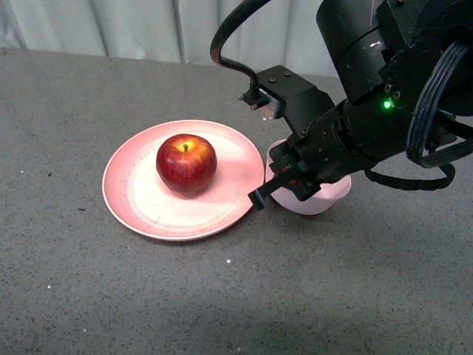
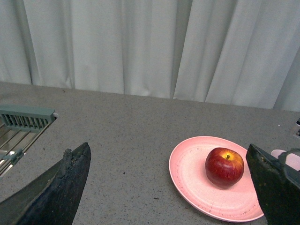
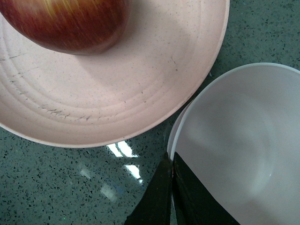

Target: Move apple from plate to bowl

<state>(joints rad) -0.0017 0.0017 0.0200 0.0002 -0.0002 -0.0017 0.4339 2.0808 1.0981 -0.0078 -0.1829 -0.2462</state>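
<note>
The dark red apple [image 1: 186,163] sits near the middle of the wide salmon-pink plate [image 1: 133,196] on the grey table. Just right of the plate stands the small pale pink bowl [image 1: 325,198], half covered by my right arm. My right gripper [image 1: 275,186] is shut on the bowl's rim, one finger inside the wall and one outside [image 3: 172,176]. The bowl [image 3: 239,145] is empty inside. In the left wrist view the apple [image 2: 224,166] and plate [image 2: 190,171] lie ahead, between the widely spread fingers of my open left gripper [image 2: 171,187], which holds nothing.
Pale curtains [image 2: 150,47] hang behind the table's far edge. A grey-green slotted rack [image 2: 26,117] lies at the table's side in the left wrist view. Black cables [image 1: 222,44] loop above my right arm.
</note>
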